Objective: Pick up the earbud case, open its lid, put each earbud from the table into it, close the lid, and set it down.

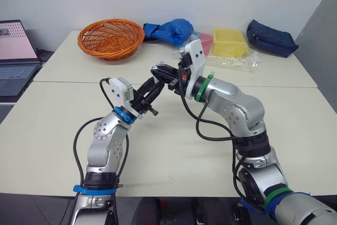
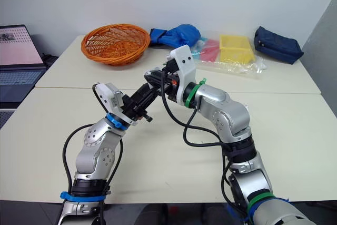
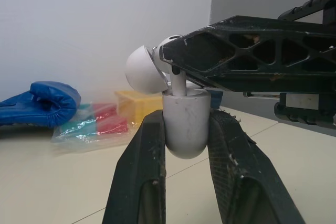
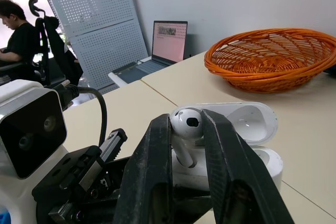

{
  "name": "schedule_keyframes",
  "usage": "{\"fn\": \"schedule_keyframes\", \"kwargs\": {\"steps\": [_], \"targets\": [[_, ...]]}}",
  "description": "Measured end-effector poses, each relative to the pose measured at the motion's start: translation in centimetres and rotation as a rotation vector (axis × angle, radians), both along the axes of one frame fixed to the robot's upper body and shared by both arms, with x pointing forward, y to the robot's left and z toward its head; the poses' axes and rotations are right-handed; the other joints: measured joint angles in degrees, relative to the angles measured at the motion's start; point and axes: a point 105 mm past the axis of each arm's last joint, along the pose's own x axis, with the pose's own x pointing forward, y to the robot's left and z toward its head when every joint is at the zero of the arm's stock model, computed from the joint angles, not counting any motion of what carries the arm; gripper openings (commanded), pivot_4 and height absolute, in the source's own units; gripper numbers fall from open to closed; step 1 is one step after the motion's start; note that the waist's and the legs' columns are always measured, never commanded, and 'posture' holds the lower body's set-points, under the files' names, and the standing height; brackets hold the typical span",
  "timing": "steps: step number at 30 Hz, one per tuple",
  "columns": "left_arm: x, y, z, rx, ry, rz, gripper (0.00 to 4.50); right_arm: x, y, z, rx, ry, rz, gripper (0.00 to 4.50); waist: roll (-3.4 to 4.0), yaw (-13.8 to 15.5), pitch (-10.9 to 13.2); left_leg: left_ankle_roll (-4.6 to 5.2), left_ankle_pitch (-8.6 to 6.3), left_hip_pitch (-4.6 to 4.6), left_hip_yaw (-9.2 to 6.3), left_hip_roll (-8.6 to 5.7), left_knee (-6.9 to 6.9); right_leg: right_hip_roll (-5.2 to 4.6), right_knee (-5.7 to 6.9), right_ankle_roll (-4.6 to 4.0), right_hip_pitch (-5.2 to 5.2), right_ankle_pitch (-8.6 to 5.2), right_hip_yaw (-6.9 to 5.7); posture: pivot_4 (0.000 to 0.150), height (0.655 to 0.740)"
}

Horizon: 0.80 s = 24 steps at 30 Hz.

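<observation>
While left jaws are clamping open earbud case point(image 3: 184, 129) by lower shell, right jaws are pinching earbud point(image 4: 187, 123) by head; both likely light, slick.

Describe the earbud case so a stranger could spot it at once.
Over the cream table, on the near side of the orange basket, find the left gripper. Its jaws clamp the earbud case: a small white rounded shell, its lid flipped open.

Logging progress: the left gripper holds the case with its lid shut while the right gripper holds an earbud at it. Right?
No: the lid is open, tipped back, per the right wrist view. The left gripper does hold the case, the right gripper an earbud.
</observation>
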Motion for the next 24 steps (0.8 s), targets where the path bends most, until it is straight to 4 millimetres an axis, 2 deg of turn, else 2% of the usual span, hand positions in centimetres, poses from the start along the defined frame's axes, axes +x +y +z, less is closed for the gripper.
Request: {"fn": "schedule_keyframes", "kwargs": {"steps": [2,8,16,20,22,24], "targets": [[0.0,0.0,0.0,0.000,0.002,0.000,0.73,0.0,0.0,-0.1,-0.005,-0.007,-0.004,0.46,0.00,0.00,0.00,0.00,0.00,0.00,0.00,0.00,0.00,0.00,-0.01,0.00,0.00,0.00,0.00,0.150,0.7400],[0.2,0.1,-0.4,0.004,0.021,0.002,0.73,0.3,-0.5,-0.6,-0.028,-0.031,-0.037,2.45,0.00,0.00,0.00,0.00,0.00,0.00,0.00,0.00,0.00,0.00,0.00,0.00,-0.01,0.00,0.00,0.150,0.7400],[0.2,0.0,-0.4,0.007,0.018,-0.004,0.73,0.7,-0.9,-0.6,-0.042,-0.055,-0.066,2.45,0.00,0.00,0.00,0.00,0.00,0.00,0.00,0.00,-0.02,0.00,-0.01,0.00,-0.01,0.00,-0.01,0.150,0.7400],[0.1,-0.2,0.1,0.005,0.000,-0.015,0.73,0.2,-1.2,0.2,0.016,-0.062,-0.017,2.45,0.00,0.06,0.00,0.00,0.00,-0.03,-0.01,-0.01,-0.01,0.00,-0.03,0.00,-0.01,0.00,-0.02,0.150,0.7400],[0.1,-0.2,0.1,0.006,-0.005,-0.019,0.73,-0.8,-2.7,1.7,0.049,-0.097,0.041,2.45,0.00,0.24,0.01,0.00,0.00,-0.09,-0.05,-0.03,-0.01,-0.03,-0.13,0.01,0.00,0.00,-0.06,0.150,0.7400],[0.0,-0.1,0.0,0.009,-0.001,-0.017,0.73,-1.3,-5.0,3.2,0.050,-0.141,0.046,2.45,0.00,0.27,0.00,0.01,-0.01,-0.12,-0.02,-0.04,-0.01,-0.07,-0.23,0.02,0.01,0.01,-0.04,0.150,0.7400]]}}
